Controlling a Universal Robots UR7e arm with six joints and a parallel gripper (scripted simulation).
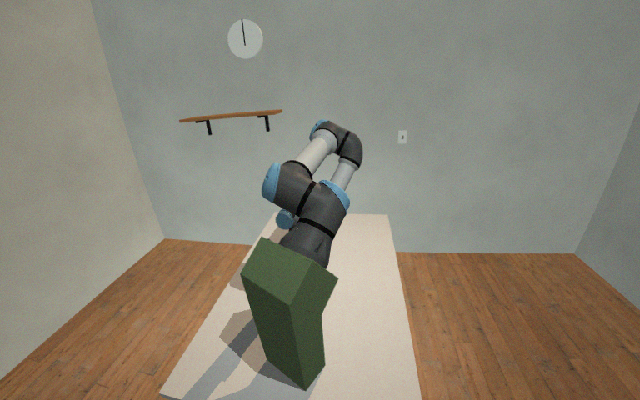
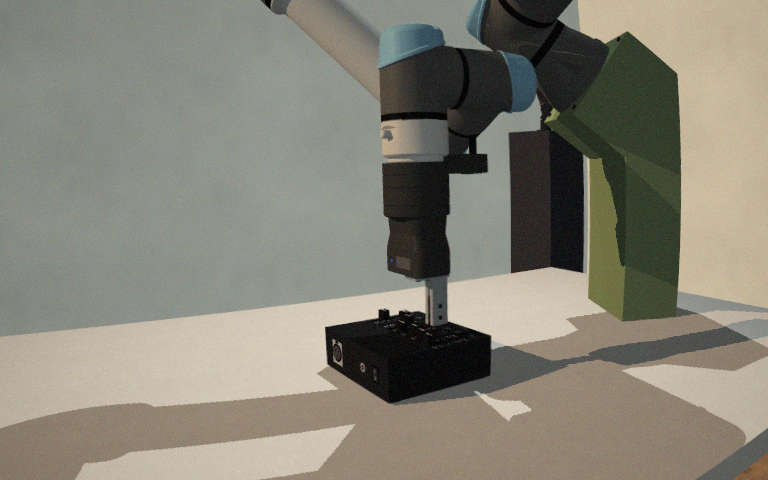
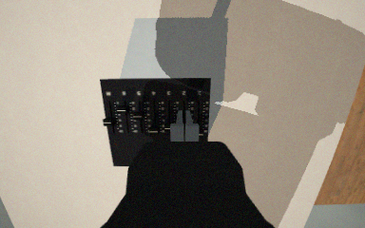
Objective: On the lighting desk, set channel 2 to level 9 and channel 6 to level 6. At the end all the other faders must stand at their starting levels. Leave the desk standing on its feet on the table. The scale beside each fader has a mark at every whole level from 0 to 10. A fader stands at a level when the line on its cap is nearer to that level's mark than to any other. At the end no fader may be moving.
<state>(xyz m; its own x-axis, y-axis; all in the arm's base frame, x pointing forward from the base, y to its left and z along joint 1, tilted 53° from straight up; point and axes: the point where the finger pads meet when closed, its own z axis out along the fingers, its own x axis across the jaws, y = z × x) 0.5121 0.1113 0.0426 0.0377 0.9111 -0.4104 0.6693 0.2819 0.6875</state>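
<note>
We find the desk standing flat on the worktop, near its middle, with the hand straight above it. The hand is clenched on nothing: its two fingers are pressed together into one narrow blade whose tip sits down among the faders towards the right of the panel.

We judge the desk to be a stiff, boxy thing, light enough that a hard sideways shove could make it slide or tip off its feet. We would therefore not take hold of the box at all. The caps are small and low, and closely spaced, so the place to work is the flat end face of one cap, nudged along its slot with the closed fingertip. Faders tend to move with a little friction and may jump once they break free, so gentle pushes seem wise, and a neighbouring cap could easily be knocked.

The wrist view looks down on the whole panel: a row of slots with pale cap lines at differing heights, the leftmost cap among them. The scale marks are too blurred for us to read levels, and the fingers hide the cap under them. The exterior view shows what the wrist cannot: how low the fingertip stands against the panel, and caps poking up behind it. The top view is blocked by the arm and a green block; the desk does not show there.
</note>
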